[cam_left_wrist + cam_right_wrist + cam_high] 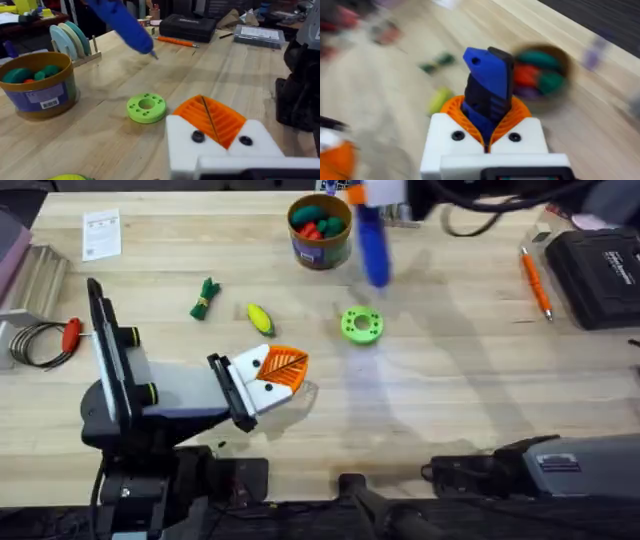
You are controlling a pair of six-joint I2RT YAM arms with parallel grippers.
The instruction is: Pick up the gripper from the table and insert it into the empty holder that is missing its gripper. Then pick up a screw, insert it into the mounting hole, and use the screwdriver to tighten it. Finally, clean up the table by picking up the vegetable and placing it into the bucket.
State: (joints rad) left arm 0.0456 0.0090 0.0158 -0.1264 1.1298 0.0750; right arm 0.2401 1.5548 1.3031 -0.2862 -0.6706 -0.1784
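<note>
- Overhead view: right gripper point(372, 194) high over the far middle of the table point(450, 380), pinching the screwdriver point(373, 242), blue body hanging down and blurred, just beside the bucket point(320, 230).
- Right wrist view: orange pads point(470, 107) pressed against the screwdriver's blue-and-black handle point(487, 87); bucket point(540, 72) beyond it, blurred.
- Left gripper point(280, 372) low over the near-left table, orange fingers pressed together, nothing between them; same seen in left wrist view point(212, 117).
- Green disc point(361, 325) lying flat on the wood, near the left gripper's tip, below the screwdriver.
- Yellow vegetable point(260, 319) on the table just beyond the left gripper; green vegetable point(205, 299) further left, well apart from the bucket.
- Bucket upright, holding red and green items.
- Surface: light wood planks. Orange-handled tool point(536, 282) and black case point(600, 275) at far right; paper sheet point(101, 234) at far left.
- Left wrist view: rack of pale discs point(72, 40) behind the bucket point(37, 85); cluttered room beyond.
</note>
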